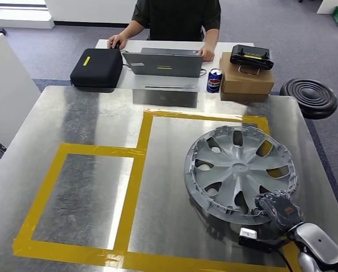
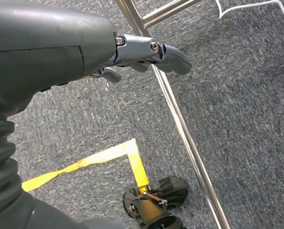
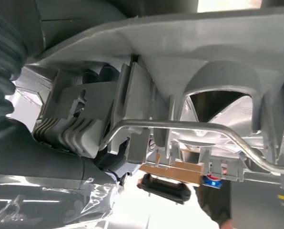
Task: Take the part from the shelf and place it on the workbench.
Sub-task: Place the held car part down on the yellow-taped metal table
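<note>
Hubcap (image 1: 240, 167), grey plastic with spoked openings, sits at the right of the frame in the head view, on the metal workbench (image 1: 94, 122) across the right-hand line of the larger rectangle of yellow tape (image 1: 135, 170). Its far edge looks to rest on the bench while the near edge is raised slightly. The right hand (image 1: 278, 208) comes in from the lower right corner and grips that near rim, dark fingers curled over the top of it. In the right wrist view the underside of the hubcap's rim and its wire retaining ring (image 3: 191, 126) pass close across the hand (image 3: 72, 129).

The left hand (image 2: 147, 52) hangs over grey carpet (image 2: 248, 105) beside a metal table leg (image 2: 183, 129), holding nothing, fingers loosely extended and a little apart.

At the top of the head view a person (image 1: 178, 20) sits at a white table behind a laptop (image 1: 165, 62), with a black case (image 1: 96, 67) to the left, a blue soda can (image 1: 214, 80) and a cardboard box (image 1: 246, 76) to the right. A black ribbed disc (image 1: 308, 97) lies at the far right.
</note>
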Controlling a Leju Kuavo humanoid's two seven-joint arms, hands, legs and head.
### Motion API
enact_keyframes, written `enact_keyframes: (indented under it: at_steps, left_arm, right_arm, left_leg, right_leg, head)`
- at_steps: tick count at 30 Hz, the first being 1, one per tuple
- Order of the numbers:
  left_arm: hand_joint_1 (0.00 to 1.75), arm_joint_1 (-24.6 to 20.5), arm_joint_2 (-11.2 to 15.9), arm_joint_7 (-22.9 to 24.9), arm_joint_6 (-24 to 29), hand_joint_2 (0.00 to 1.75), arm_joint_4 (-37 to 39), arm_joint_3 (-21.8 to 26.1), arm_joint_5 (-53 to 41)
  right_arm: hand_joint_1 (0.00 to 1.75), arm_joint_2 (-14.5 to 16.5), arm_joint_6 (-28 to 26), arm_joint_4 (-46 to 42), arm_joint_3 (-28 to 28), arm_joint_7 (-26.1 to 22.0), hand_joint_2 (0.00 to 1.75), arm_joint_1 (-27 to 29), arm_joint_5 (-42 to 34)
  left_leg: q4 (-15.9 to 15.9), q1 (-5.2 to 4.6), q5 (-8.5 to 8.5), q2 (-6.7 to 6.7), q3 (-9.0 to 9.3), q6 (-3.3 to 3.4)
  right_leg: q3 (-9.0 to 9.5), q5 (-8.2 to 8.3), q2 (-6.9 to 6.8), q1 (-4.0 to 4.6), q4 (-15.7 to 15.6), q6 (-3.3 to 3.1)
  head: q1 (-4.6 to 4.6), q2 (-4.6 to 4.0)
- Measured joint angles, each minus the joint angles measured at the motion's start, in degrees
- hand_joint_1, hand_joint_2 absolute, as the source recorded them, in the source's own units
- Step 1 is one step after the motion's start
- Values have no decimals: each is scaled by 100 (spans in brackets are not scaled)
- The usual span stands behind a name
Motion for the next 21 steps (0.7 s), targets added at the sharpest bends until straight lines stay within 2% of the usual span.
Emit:
enact_keyframes:
  at_steps: [7, 12, 16, 20, 21]
  left_arm:
    - [0, -1, -5, 19, 5, 175, 0, -54, -32]
    - [0, -1, -9, 34, 10, 175, 0, -97, -38]
    - [0, 2, -11, 34, 10, 175, 1, -126, -42]
    - [0, 2, -13, -28, -18, 0, 0, -140, -12]
    - [0, 2, -13, -47, -34, 0, 0, -139, 14]
  right_arm:
    - [175, 288, 7, 136, 508, -58, 175, -490, 103]
    - [175, 384, 20, 157, 796, -49, 175, -725, 39]
    - [0, 415, 7, 158, 936, -49, 175, -818, 0]
    - [0, 431, -19, 154, 1050, 1, 175, -867, -77]
    - [0, 431, -29, 145, 1068, 27, 175, -869, -108]
  left_leg:
    - [0, 0, 18, -3, -25, 8]
    - [0, -1, 27, -13, -47, 4]
    - [0, -2, 27, -20, -58, 4]
    - [1, -2, 27, -25, -66, 4]
    - [1, -3, 27, -26, -68, 4]
  right_leg:
    - [-18, 8, -8, -1, 0, -4]
    - [-31, 11, -21, -2, 0, -4]
    - [-37, 11, -27, -4, 0, -4]
    - [-43, 11, -34, -5, -1, -4]
    - [-45, 11, -35, -5, -1, -4]
  head:
    - [-1, 0]
    - [-1, 0]
    - [-1, 0]
    - [-1, 0]
    - [-1, 0]
